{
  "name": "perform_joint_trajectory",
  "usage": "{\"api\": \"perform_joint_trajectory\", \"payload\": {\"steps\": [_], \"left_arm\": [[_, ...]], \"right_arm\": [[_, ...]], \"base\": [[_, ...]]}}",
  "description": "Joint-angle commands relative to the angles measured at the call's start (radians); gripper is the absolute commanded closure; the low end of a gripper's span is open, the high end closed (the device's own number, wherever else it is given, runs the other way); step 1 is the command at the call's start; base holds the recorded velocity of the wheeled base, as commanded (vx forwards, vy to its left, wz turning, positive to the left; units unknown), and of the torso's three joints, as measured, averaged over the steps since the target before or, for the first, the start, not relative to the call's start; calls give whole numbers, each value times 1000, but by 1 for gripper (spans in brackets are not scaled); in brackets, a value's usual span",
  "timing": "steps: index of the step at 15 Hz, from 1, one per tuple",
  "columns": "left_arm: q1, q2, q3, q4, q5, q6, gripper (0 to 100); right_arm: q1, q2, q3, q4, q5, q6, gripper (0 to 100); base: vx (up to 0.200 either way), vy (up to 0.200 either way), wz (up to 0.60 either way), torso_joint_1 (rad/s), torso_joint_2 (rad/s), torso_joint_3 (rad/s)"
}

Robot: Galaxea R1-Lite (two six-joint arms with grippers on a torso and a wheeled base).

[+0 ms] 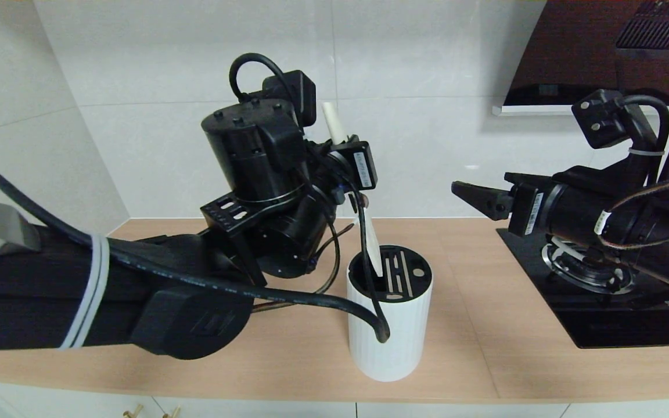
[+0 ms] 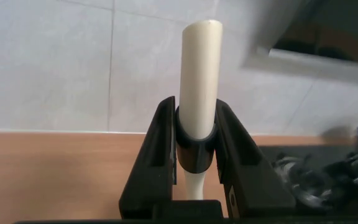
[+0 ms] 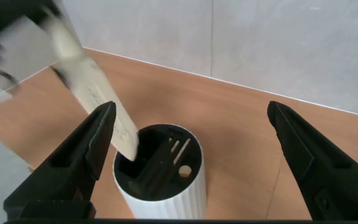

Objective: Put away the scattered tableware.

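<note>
Knife (image 1: pixel 372 244): cream handle, pale blade, held by the handle and tilted over the white ribbed holder (image 1: pixel 392 331). The blade points down and its tip is just inside the holder's mouth.
Compartment: from the right wrist view, the tip sits in the wide dark opening of the holder's top, beside the narrow slots and not in them.
Left gripper (image 2: pixel 197 146): above the holder and clamped on the knife's handle at its dark collar, one finger on each side, with the handle's butt sticking out past them.
Right gripper (image 3: pixel 190 111): fingers spread wide and holding nothing, hovering above the holder and off to its right, toward the stove (image 1: pixel 590 302).
Holder: upright on the wooden countertop (image 1: pixel 485 325), well apart from the stove.
Step in hand: stowing, I judge; the knife is partly in and not yet let go.
Next move: probably a straight lowering along the blade's line until the knife rests in the holder, then parting the fingers. The tilt should lessen so the blade does not scrape the rim or tip the holder.
</note>
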Motion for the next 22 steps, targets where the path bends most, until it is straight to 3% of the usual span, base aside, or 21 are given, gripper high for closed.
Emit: {"api": "perform_joint_trajectory", "payload": {"steps": [1, 11, 15, 22], "left_arm": [[-2, 34, 12, -13, 1, 15, 100], [-9, 134, 6, -34, 7, 35, 100], [-34, 200, 3, -119, 46, 92, 100], [-63, 172, 7, -122, 89, 92, 100]], "right_arm": [[1, 14, 1, -1, -1, 0, 0], [1, 25, 2, -1, -1, 1, 0], [1, 27, 4, -1, -1, 1, 0], [1, 25, 6, -1, -1, 0, 0]], "base": [[0, 0, 0, 0, 0, 0], [0, 0, 0, 0, 0, 0], [0, 0, 0, 0, 0, 0], [0, 0, 0, 0, 0, 0]]}}
